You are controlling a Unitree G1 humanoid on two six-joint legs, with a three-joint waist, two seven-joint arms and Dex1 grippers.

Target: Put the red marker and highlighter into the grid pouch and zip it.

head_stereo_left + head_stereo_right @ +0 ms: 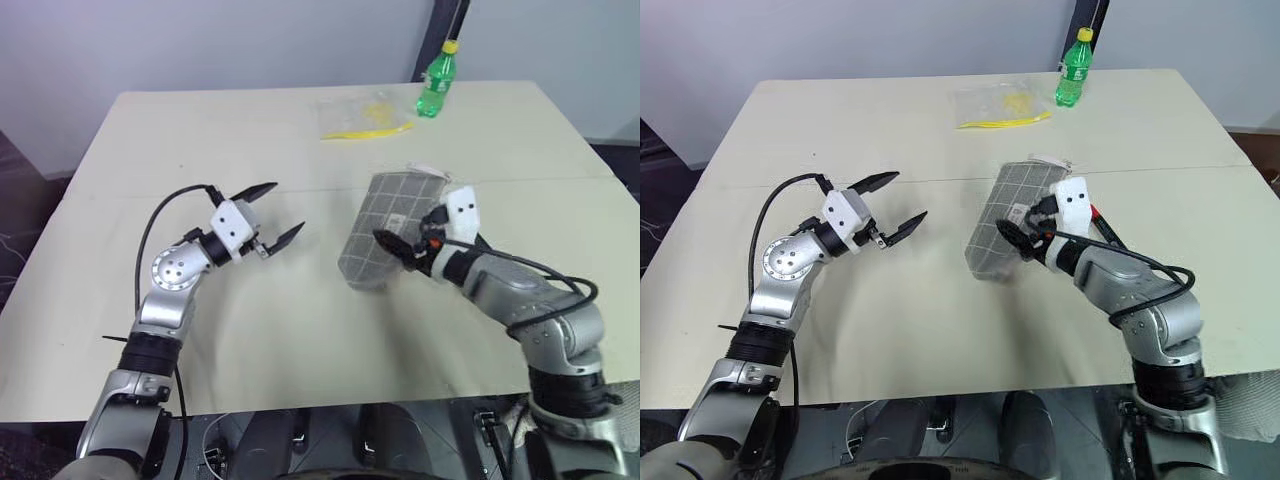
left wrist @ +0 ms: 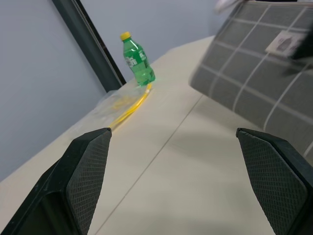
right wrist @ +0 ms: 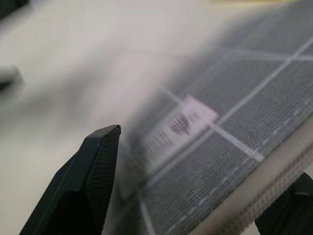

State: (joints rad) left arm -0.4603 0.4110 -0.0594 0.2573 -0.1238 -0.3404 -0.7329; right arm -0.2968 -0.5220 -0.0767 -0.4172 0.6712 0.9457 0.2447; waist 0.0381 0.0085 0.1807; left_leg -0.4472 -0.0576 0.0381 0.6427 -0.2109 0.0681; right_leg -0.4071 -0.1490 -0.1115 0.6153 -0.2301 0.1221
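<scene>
Left hand (image 1: 274, 216) open | right hand (image 1: 1018, 232) open | beige table (image 1: 250, 320) | grey wall (image 1: 200, 40)

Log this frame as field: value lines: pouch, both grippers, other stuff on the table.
grid pouch: grey with white grid lines, white label facing up, right of table centre
left gripper: open, empty, apart from the pouch
right gripper: at the pouch's right edge, jaws apart in the right wrist view; pouch held between them
green bottle: upright, yellow cap, far edge of table
clear plastic bag: beside the bottle, yellow strip in it
table: pale, pouch held above it
</scene>
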